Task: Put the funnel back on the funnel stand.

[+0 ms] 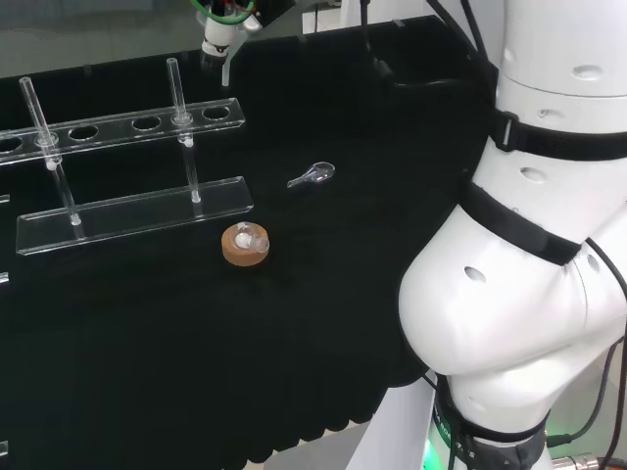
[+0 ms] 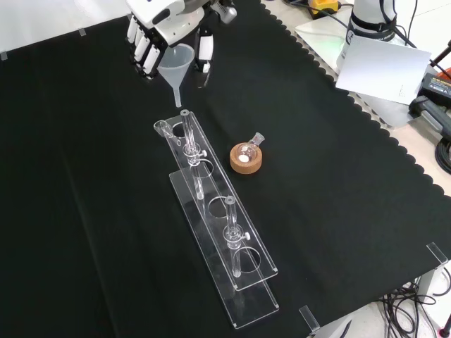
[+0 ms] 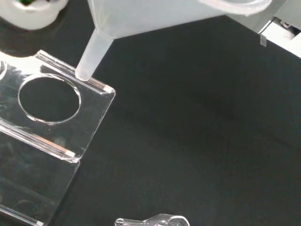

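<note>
The robot hand (image 2: pixel 163 32) gripped the funnel (image 2: pixel 175 62); its spout, beside the stand's (image 2: pixel 211 211) end hole below, might catch the rim.

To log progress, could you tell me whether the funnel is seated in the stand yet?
Not yet: the hand holds the funnel upright above the stand's end hole.

funnel (image 3: pixel 141 14): cone cut off by wrist view's edge | hand (image 2: pixel 158 32): wrist cut off at front view's top
</note>
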{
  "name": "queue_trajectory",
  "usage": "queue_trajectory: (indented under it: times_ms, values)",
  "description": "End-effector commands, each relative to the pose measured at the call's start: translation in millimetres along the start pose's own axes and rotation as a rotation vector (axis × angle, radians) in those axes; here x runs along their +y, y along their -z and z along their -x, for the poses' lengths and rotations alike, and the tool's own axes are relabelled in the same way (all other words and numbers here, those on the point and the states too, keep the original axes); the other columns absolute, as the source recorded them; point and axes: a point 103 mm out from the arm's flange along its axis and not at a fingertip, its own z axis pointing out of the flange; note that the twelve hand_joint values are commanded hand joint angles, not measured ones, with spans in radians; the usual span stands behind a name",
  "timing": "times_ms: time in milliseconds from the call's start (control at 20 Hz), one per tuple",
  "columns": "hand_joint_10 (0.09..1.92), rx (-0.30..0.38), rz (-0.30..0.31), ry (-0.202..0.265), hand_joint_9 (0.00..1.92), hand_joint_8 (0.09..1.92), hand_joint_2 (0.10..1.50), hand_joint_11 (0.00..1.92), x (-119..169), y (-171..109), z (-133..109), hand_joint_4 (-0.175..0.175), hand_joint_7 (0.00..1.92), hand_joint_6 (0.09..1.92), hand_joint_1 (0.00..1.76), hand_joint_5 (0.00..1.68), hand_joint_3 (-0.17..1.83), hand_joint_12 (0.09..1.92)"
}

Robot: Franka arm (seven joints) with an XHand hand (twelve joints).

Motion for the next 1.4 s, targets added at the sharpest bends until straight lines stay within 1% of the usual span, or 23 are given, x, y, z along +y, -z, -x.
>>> queue_trajectory:
  times_ms: [50,250,500,1400]
  values:
    - [0.21,-0.009,-0.021,0.007,1.32,0.64,1.01,0.98,7,-9,-1,0.175,0.95,0.86,1.05,1.08,0.09,0.97]
    - [0.21,-0.010,-0.029,0.009,1.32,0.64,1.01,0.98,9,-13,-1,0.175,0.95,0.86,1.05,1.08,0.09,0.96]
    - [0.21,-0.013,-0.039,0.026,1.32,0.64,1.01,0.98,15,-21,-11,0.175,0.95,0.86,1.05,1.08,0.09,0.96]
    - [0.20,0.002,-0.053,0.054,1.33,0.64,1.01,0.99,28,-31,-24,0.175,0.95,0.86,1.05,1.08,0.10,0.96]
